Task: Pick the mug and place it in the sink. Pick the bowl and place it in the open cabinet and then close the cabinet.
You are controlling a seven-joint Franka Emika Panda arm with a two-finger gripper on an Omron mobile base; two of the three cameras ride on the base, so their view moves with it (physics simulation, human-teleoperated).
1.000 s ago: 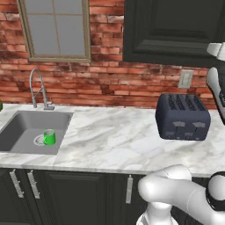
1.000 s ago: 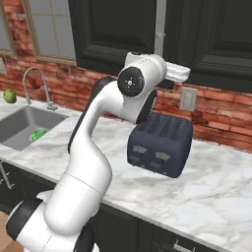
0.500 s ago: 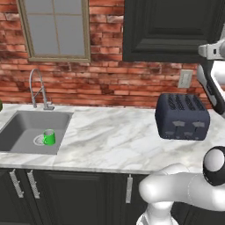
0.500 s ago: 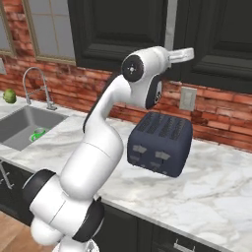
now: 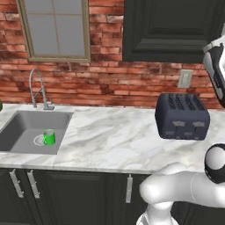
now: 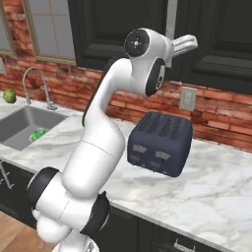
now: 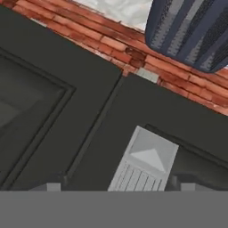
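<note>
1. Mug (image 5: 48, 137) upright in sink (image 5: 26, 127), by the drain: first step done.
2. Gripper (image 6: 191, 41) raised over the last second, now up at cabinet (image 5: 171, 30) handle (image 7: 143, 164).
3. Jaws apart on either side of the bar, not clenched; door still shut, grasp probably next.

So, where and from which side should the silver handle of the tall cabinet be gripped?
Probably the handle at its straight middle, from the door's front, jaws on its left and right: it is a narrow vertical bar on the cabinet, too long to span lengthwise.
</note>
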